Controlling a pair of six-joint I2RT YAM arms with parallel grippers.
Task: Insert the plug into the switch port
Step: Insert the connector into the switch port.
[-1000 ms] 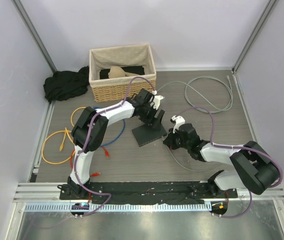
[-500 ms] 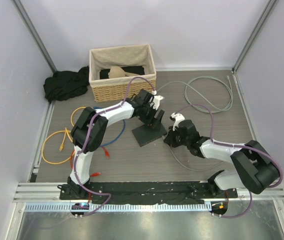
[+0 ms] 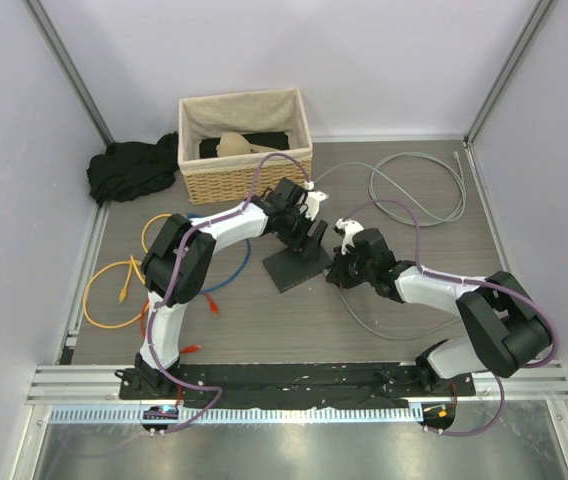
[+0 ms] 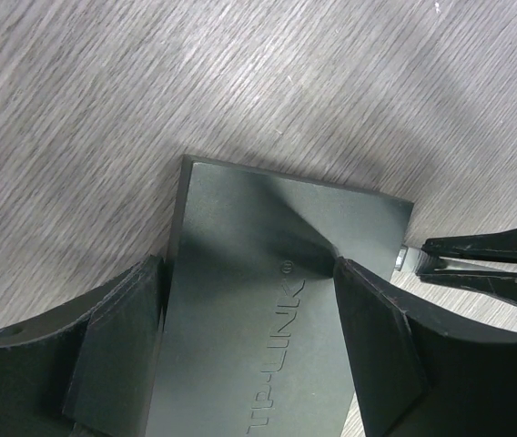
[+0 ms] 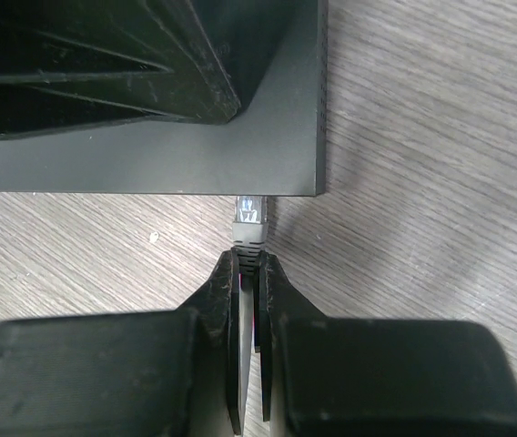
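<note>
Right fingers pinched narrow on the plug, its tip at the port edge of the switch, not visibly seated. Left fingers are at the switch's top and one side edge; it lies flat on the table. Insertion step. Next, probably: straight push in, aligned. Switch top reads TP-LINK.

White arms, black jaws, purple cables.

A wicker basket is set at the back of the table, with a black cloth heaped against its left side. An orange cable is coiled on the left, and a blue one is partly hidden.
</note>
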